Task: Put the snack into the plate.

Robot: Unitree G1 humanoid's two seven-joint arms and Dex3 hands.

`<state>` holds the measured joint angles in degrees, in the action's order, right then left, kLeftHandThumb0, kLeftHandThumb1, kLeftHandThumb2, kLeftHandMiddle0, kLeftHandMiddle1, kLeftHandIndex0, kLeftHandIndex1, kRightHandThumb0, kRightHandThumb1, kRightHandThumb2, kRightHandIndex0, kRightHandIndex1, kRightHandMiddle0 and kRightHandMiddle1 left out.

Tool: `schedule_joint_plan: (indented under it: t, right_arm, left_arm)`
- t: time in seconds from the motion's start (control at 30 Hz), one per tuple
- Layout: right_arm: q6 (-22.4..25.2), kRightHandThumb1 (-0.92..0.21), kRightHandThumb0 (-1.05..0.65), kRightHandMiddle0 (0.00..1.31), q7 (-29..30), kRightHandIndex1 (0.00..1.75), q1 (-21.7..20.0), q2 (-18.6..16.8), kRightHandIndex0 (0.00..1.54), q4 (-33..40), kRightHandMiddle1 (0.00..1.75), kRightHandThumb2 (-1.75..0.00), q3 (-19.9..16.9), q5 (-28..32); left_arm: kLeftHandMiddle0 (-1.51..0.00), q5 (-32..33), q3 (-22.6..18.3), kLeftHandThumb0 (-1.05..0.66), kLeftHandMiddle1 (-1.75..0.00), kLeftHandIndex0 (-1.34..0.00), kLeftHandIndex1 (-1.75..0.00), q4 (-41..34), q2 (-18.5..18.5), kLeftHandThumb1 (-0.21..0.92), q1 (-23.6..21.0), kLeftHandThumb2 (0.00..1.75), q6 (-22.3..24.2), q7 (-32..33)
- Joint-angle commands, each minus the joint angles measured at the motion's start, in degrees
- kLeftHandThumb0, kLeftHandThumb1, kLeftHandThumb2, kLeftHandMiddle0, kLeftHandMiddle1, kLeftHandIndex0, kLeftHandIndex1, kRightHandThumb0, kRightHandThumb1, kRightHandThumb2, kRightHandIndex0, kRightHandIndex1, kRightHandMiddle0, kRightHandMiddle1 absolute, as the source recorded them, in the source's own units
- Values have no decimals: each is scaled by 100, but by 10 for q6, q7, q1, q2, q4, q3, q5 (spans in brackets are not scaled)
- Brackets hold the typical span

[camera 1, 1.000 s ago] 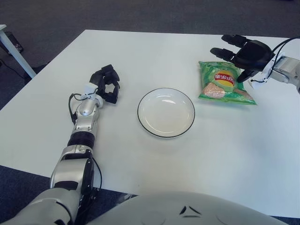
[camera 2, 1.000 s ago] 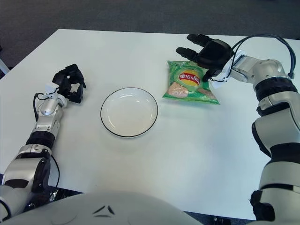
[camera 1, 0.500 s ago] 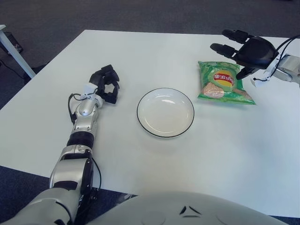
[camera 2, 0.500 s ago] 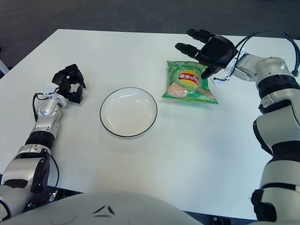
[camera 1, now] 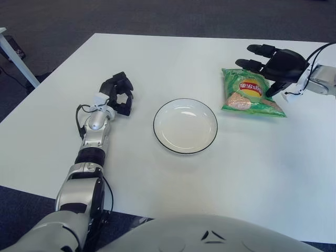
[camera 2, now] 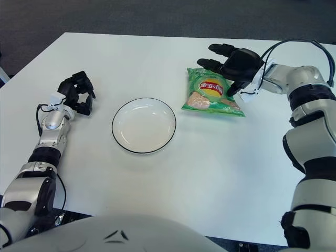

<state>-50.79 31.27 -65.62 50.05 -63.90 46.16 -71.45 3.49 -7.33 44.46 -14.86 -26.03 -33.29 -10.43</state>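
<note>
A green snack bag (camera 1: 250, 93) lies flat on the white table, to the right of an empty white plate (camera 1: 185, 125) with a dark rim. My right hand (camera 1: 273, 64) is open, fingers spread, hovering over the bag's far right corner; whether the thumb touches the bag I cannot tell. It also shows in the right eye view (camera 2: 233, 62). My left hand (camera 1: 118, 94) rests on the table left of the plate, fingers curled, holding nothing.
The white table (camera 1: 173, 189) stretches wide in front of the plate. Its far edge meets dark carpet. A white table leg (camera 1: 16, 56) stands at the far left beyond the table.
My right hand barely moved, dropping and shifting slightly over the bag's far right corner. The bag, plate and left hand have not moved.
</note>
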Motion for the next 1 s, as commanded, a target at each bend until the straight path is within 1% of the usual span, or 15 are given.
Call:
schedule_joint_plan:
  t: [0.0,0.2,0.43,0.67,0.77,0.97]
  right_arm:
    - [-5,-85,-105,0,-9,0,-1,-19,0,-9,0,-14,15,-5]
    - [-10,-84,-105,0,-15,0,-5,-24,0,-11,0,-12,27,-6]
    - [-31,-84,-105,0,-49,0,-8,-29,0,-16,0,-12,33,3]
    - [-32,-81,-102,1,-79,0,1,-40,0,-28,1,-11,37,10]
    - [-32,-80,-100,3,-86,0,2,-45,0,-32,2,-10,42,8]
    - [-43,-74,-94,0,-122,0,12,-59,0,-35,28,-16,41,22]
  left_arm:
    - [-79,-16,15,-1,-175,-78,-174,42,29,-7,87,175,-8,3]
    - [-78,-16,15,-1,-175,-78,-175,37,27,-7,90,175,-5,4]
    - [-78,-15,17,-1,-175,-78,-175,26,32,-7,93,175,-1,5]
    - [-78,-11,19,-1,-175,-78,-175,19,33,-7,95,175,2,0]
    - [-78,-11,17,-1,-175,-78,-175,27,27,-7,95,175,-3,-2]
    - [-78,-22,20,-1,-175,-78,-175,34,27,-7,92,175,-10,12]
